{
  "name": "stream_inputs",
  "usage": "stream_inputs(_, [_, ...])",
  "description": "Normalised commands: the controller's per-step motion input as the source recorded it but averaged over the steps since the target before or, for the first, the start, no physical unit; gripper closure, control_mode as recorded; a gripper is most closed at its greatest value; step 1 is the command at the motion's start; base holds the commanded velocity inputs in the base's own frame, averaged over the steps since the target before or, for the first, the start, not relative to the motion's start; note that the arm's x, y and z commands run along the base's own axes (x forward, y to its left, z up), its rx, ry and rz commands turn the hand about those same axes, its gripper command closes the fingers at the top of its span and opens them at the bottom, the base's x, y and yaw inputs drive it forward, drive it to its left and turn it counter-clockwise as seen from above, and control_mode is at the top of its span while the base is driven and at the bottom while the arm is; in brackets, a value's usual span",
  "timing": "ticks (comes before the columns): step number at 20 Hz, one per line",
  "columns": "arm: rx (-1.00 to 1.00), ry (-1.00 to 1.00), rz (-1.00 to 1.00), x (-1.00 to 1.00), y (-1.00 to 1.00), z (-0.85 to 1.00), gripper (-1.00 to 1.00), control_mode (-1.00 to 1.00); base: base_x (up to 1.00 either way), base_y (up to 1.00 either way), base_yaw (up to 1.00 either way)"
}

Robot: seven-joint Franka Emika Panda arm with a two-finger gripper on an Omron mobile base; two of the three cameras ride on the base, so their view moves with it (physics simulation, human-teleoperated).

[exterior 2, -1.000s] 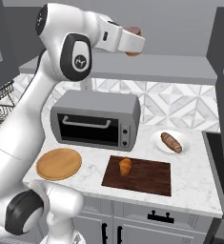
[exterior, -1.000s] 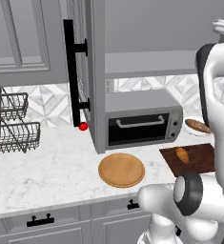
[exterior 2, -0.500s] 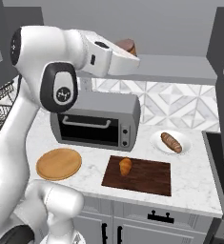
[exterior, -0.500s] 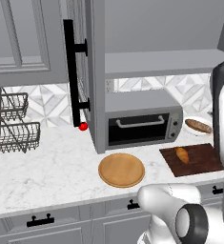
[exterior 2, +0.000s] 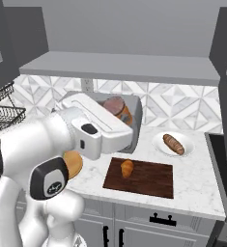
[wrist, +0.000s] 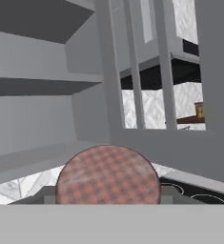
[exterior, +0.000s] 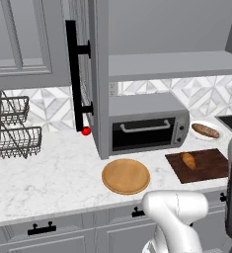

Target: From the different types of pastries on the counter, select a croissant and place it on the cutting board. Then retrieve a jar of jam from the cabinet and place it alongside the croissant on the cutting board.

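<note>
My gripper is shut on the jar of jam, an orange jar with a reddish lid, in mid-air in front of the toaster oven. In the hand view the checked lid of the jar sits between my fingers. The croissant lies on the left part of the dark cutting board, below and right of the jar; the croissant and the board also appear from the left. The cabinet stands open, its shelf bare. A long pastry rests on a plate on the counter.
A toaster oven stands under the shelf, a round tan board in front of it. The open door's black handle juts out at the left. A wire dish rack sits at the far left. A stovetop edge lies at the right.
My arm has come down from shelf height with the jar, which now hangs low in front of the toaster oven. The croissant and boards have not moved.
</note>
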Motion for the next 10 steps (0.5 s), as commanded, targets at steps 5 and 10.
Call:
stream_inputs(5, [0.00, 0.08, 0.03, -0.13, 0.00, -0.23, 1.00, -1.00, 0.00, 0.00, 0.00])
stream_inputs(10, [0.00, 0.21, 0.24, -0.04, 0.00, -0.61, 1.00, -1.00, 0.00, 0.00, 0.00])
